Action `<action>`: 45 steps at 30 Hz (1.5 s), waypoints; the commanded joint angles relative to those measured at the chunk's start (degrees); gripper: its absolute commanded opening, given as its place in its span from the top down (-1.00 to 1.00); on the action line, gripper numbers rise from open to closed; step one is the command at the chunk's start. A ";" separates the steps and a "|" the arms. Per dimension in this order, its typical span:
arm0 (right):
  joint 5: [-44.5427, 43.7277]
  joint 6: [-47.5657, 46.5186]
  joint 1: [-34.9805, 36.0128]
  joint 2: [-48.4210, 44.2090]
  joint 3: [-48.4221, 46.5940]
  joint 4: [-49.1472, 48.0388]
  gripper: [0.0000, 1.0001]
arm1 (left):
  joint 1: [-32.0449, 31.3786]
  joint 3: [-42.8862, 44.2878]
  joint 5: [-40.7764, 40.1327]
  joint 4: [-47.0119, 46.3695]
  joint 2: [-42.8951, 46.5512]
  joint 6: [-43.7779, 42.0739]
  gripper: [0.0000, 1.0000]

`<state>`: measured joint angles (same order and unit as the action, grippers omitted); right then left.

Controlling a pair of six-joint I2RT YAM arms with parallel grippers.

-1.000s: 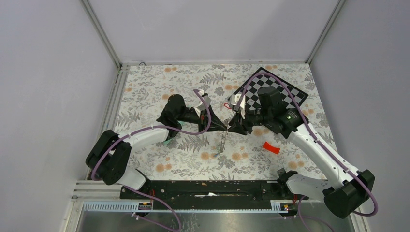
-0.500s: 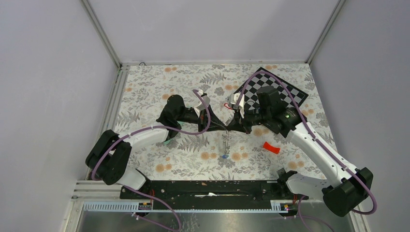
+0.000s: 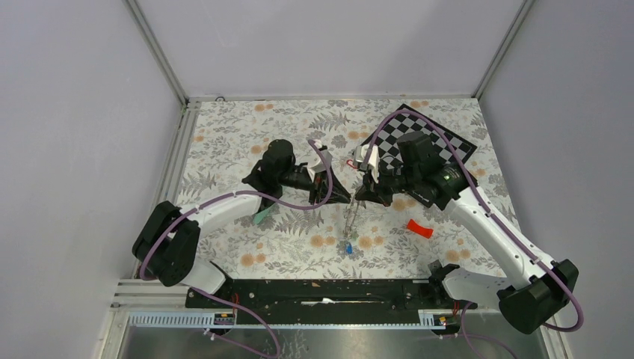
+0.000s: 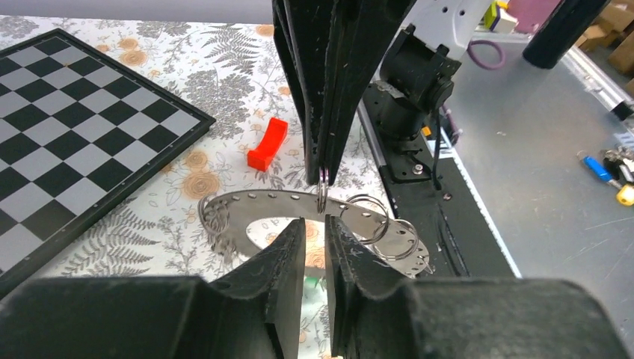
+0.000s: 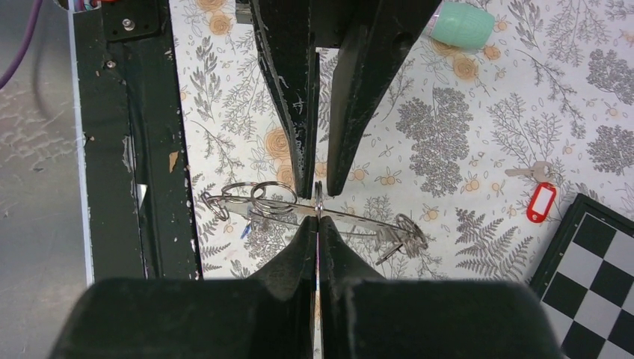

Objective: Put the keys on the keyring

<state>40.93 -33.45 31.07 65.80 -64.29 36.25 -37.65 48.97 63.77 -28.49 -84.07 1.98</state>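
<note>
The keyring (image 4: 254, 203) is a flat grey ring with punched holes and several split rings, hanging in the air between both grippers. My right gripper (image 4: 321, 178) is shut on a small split ring (image 4: 321, 196) at its top edge. In the right wrist view the keyring (image 5: 351, 218) shows edge-on just past my shut right gripper (image 5: 318, 224). My left gripper (image 4: 314, 223) stands slightly open, tips just short of the keyring, nothing between them. A blue key (image 3: 349, 246) dangles from the keyring's (image 3: 349, 221) low end. A red-tagged key (image 5: 540, 200) lies on the table.
A chessboard (image 3: 441, 142) lies at the back right. A curved red plastic piece (image 3: 420, 228) lies right of the hanging keyring. A mint-green tube (image 5: 462, 24) lies under the left arm. The black base rail (image 3: 329, 292) runs along the near edge.
My right gripper has shut on the keyring's small ring. My left gripper has opened a little and let go. The keyring still hangs down, with the blue key dangling low.
</note>
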 commanded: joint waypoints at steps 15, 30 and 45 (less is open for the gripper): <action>-2.73 1.82 0.55 3.71 -5.54 4.09 1.00 | -0.65 10.90 0.66 18.58 1.01 -17.22 0.34; -2.56 2.19 0.56 3.59 -4.99 3.89 1.00 | -2.41 12.62 -1.70 19.95 -1.10 -18.41 0.57; -4.61 3.26 0.48 -0.21 -1.57 1.52 0.22 | 0.68 4.49 6.39 -5.64 0.84 3.15 1.00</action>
<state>37.28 -30.79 31.24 69.34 -67.02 40.23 -39.24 57.87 63.31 -11.07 -85.36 -11.14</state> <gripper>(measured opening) 0.303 0.014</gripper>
